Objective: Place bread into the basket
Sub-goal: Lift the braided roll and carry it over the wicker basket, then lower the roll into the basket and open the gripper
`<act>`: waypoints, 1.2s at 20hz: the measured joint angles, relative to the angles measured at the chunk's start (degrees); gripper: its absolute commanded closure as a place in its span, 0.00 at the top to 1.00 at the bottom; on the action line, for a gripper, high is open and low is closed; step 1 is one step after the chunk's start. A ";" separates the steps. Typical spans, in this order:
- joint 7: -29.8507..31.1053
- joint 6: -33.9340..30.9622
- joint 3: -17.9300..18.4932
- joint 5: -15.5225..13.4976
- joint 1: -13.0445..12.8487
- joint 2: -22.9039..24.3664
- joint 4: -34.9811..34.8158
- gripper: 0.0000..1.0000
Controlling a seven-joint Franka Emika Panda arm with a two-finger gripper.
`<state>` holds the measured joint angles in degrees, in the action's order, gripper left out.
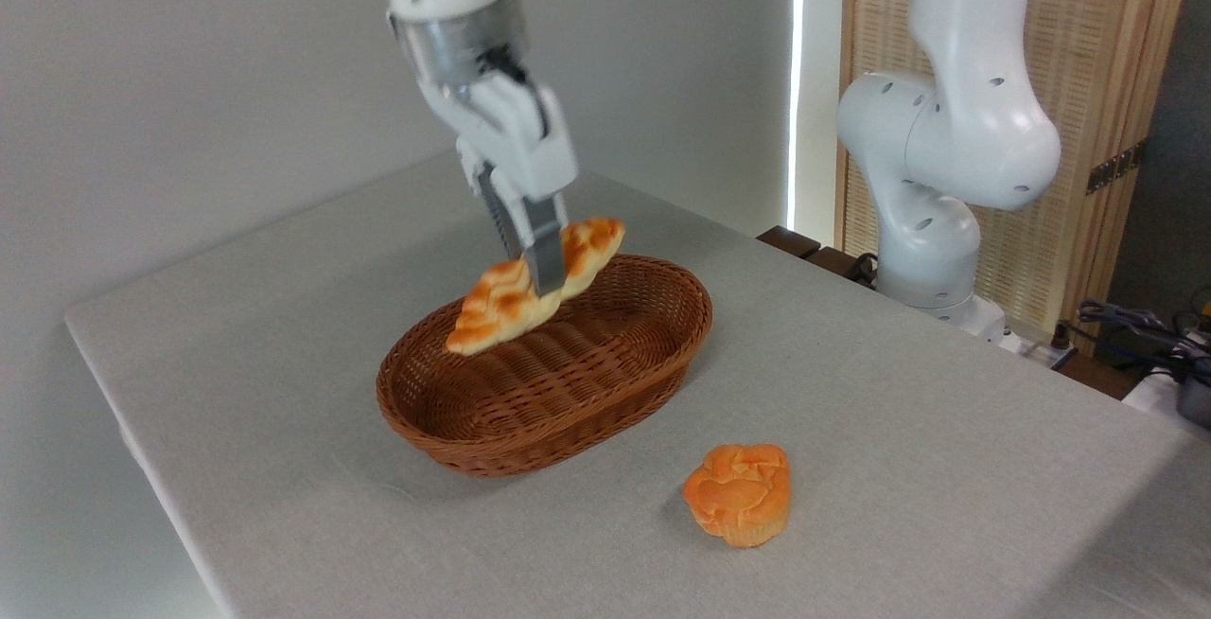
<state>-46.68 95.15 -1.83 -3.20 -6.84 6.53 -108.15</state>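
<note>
A grey table (284,392) is seen, with a pale wall behind it. Toward the left of centre, a basket (530,411) is set on the cloth, its long axis running from lower left to upper right. Above it, the bread (501,302) is held in the air, tilted, with its lower tip down at the left over the basket's hollow and its upper tip raised at the right near the far rim. No contact between bread and basket can be made out. The loaf is clamped about its middle by the gripper (542,278), whose fingers (546,259) are closed against it from above; the arm comes down from the top edge. Further right, on the bare table in front of the basket and well apart from it, a bun (739,492) is placed. At the far right, the lower part of the same white arm (946,146) is stood beside a slatted screen (1107,108).
</note>
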 measured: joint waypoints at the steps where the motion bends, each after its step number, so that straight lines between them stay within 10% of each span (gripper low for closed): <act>1: 0.14 1.96 -0.65 1.17 -1.11 -0.94 -1.28 0.65; 5: 0.10 7.68 -1.38 2.12 -1.82 -3.42 -3.71 0.99; 24: -0.17 11.77 -1.97 2.17 -0.52 -3.00 -3.09 1.00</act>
<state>-46.84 106.92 -3.81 -1.04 -7.36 3.53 -111.24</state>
